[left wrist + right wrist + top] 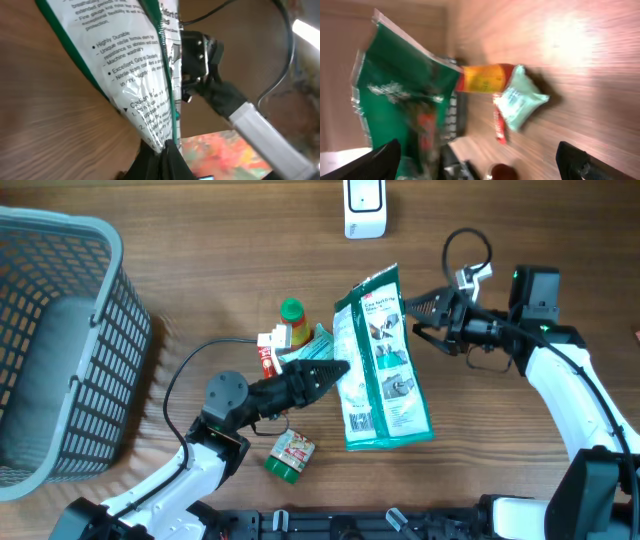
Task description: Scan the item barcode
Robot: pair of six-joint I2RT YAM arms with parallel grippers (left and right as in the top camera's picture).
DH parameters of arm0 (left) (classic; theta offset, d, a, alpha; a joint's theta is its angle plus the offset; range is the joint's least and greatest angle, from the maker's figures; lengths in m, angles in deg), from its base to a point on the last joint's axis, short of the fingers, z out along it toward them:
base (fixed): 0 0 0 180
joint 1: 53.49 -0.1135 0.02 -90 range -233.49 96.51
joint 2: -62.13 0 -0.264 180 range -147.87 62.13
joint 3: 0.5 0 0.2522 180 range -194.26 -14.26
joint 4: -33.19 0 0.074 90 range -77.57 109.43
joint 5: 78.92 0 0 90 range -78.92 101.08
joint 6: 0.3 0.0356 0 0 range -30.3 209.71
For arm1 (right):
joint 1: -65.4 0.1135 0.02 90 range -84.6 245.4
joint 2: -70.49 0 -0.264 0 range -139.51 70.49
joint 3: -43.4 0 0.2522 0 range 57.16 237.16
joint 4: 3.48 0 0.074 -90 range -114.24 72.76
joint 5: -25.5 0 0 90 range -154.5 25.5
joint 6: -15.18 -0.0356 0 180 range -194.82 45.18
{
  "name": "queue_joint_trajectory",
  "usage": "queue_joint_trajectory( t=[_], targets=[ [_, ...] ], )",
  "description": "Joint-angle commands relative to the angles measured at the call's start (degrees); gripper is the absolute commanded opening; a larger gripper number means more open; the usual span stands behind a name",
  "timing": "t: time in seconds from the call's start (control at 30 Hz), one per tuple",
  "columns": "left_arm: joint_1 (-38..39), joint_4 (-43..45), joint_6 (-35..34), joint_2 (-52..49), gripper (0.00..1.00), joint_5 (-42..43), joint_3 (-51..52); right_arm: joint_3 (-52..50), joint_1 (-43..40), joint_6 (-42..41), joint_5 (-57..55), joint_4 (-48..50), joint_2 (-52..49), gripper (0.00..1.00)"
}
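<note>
Packet [385,365] pinched at its left edge by left gripper [338,370]; right gripper [410,315] just beside packet's right edge, jaws spread.

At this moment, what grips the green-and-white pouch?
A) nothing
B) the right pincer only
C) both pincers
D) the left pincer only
D: the left pincer is shut on the edge of the pouch, while the right pincer stands wide open.
</note>
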Motion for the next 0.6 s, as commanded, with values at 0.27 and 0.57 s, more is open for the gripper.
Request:
queue_joint_trajectory(
  t=[0.27, 0.57],
  targets=[
    [0.2, -6.3, 11.8, 0.2, 0.04, -1.8, -0.2, 0.0, -8.2, 10.3, 17.2, -3.4, 0.2, 1.0],
    [0.2, -5.0, 11.6, 0.2, 0.04, -3.5, -0.2, -0.2, -5.0, 19.8, 6.9, -16.9, 0.2, 1.0]
  ],
)
